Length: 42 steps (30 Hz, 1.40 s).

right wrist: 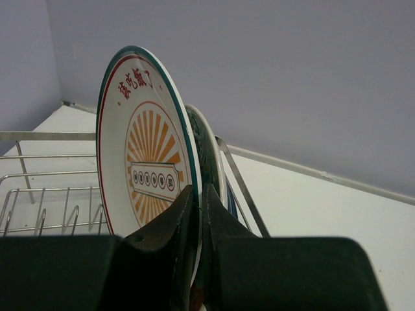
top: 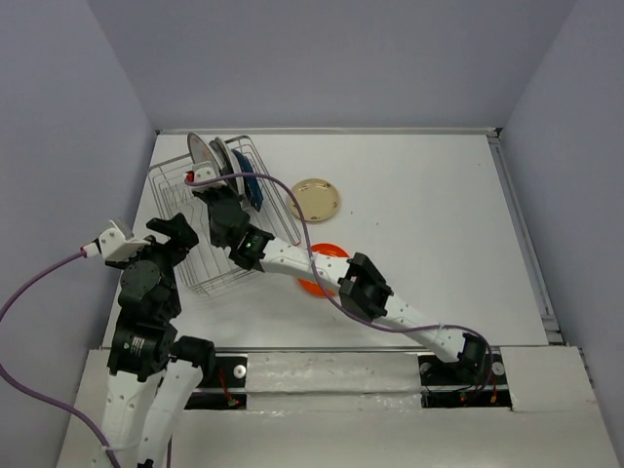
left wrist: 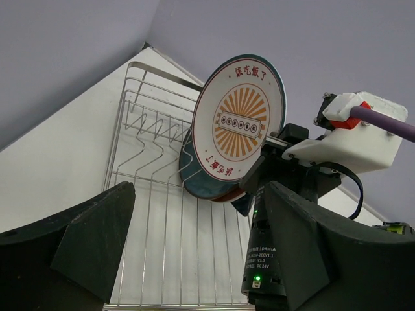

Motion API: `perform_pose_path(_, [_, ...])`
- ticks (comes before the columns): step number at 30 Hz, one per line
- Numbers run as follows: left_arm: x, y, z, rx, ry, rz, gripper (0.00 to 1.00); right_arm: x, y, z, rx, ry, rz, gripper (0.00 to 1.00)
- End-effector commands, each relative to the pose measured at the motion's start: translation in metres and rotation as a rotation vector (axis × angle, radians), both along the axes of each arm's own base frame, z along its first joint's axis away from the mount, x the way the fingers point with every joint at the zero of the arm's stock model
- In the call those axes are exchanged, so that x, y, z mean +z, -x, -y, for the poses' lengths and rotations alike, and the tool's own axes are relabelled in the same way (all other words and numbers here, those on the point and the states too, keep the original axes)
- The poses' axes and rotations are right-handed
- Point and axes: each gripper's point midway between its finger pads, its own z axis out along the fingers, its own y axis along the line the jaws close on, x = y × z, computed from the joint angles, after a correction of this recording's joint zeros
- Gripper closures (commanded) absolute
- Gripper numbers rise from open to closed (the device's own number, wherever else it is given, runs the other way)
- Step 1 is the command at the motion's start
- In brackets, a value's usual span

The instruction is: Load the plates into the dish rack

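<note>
Plate (right wrist: 146, 162), glossy white, orange sunburst emblem, upright over wire dish rack (top: 180, 195), rim clamped by right pincer (right wrist: 196, 197), arm outstretched; left pincer (left wrist: 194, 253) spread wide.

The right arm is stretching diagonally across the tabletop (top: 419, 224), the right gripper (top: 213, 181) reaching the upright plates (top: 203, 151) at the far end of the dish rack (top: 175, 195), while a cream plate (top: 315, 198) is lying flat near the rack and an orange plate (top: 330, 252) is showing partly beneath the arm.
</note>
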Motion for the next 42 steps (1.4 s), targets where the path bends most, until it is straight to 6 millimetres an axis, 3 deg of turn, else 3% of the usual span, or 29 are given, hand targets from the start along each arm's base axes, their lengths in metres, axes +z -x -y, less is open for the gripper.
perform_pose_path(1, [0.019,-0.001,-0.001,0.006,0.022,0.059,0.09,0.001,0.003,0.006,-0.036,-0.052,-0.004,0.93])
perform_pose_path(5, [0.019,-0.002,0.0,0.003,0.017,0.056,0.09,-0.001,0.022,-0.01,0.022,-0.075,-0.014,0.91])
perform_pose_path(11, [0.018,-0.003,0.0,0.003,0.012,0.053,0.08,0.003,0.04,-0.017,0.111,-0.155,-0.081,0.61])
perform_pose_path(12, [0.017,-0.003,0.0,0.003,0.011,0.051,0.08,0.006,0.042,-0.017,0.12,-0.186,-0.093,0.51])
perform_pose_path(15, [0.017,-0.004,0.001,-0.003,0.007,0.051,0.08,0.015,0.048,-0.005,0.125,-0.211,-0.117,0.45])
perform_pose_path(19, [0.018,-0.004,0.001,-0.01,0.003,0.059,0.07,0.034,0.064,0.012,0.196,-0.248,-0.16,0.44])
perform_pose_path(20, [0.018,-0.004,0.001,-0.013,0.002,0.059,0.07,0.063,0.074,0.019,0.265,-0.272,-0.157,0.44])
perform_pose_path(21, [0.017,-0.005,0.002,-0.016,0.0,0.058,0.07,0.042,0.081,0.021,0.299,-0.246,-0.202,0.44])
perform_pose_path(23, [0.016,-0.006,0.002,-0.02,-0.005,0.055,0.07,0.036,0.096,0.025,0.375,-0.218,-0.26,0.43])
perform_pose_path(26, [0.016,-0.006,0.004,-0.033,-0.011,0.056,0.07,0.032,0.117,0.053,0.461,-0.201,-0.362,0.42])
perform_pose_path(27, [0.016,-0.006,0.005,-0.037,-0.013,0.057,0.06,0.007,0.119,0.064,0.467,-0.164,-0.427,0.39])
perform_pose_path(28, [0.016,-0.006,0.005,-0.04,-0.014,0.058,0.07,-0.005,0.106,0.081,0.458,-0.16,-0.48,0.39])
perform_pose_path(30, [0.016,-0.007,0.007,-0.053,-0.017,0.056,0.06,-0.032,0.112,0.095,0.551,-0.151,-0.625,0.38])
perform_pose_path(31, [0.015,-0.007,0.009,-0.06,-0.019,0.054,0.06,-0.046,0.101,0.119,0.54,-0.15,-0.668,0.37])
perform_pose_path(32, [0.015,-0.008,0.011,-0.074,-0.019,0.054,0.06,-0.062,0.109,0.127,0.583,-0.111,-0.743,0.36])
perform_pose_path(35, [0.014,-0.01,0.013,-0.086,-0.023,0.053,0.06,-0.079,0.106,0.151,0.573,-0.031,-0.802,0.34])
perform_pose_path(39, [0.014,-0.011,0.016,-0.1,-0.024,0.056,0.06,-0.079,0.105,0.149,0.594,-0.018,-0.821,0.34])
perform_pose_path(42, [0.013,-0.011,0.017,-0.106,-0.027,0.053,0.06,-0.096,0.092,0.152,0.547,-0.013,-0.86,0.34])
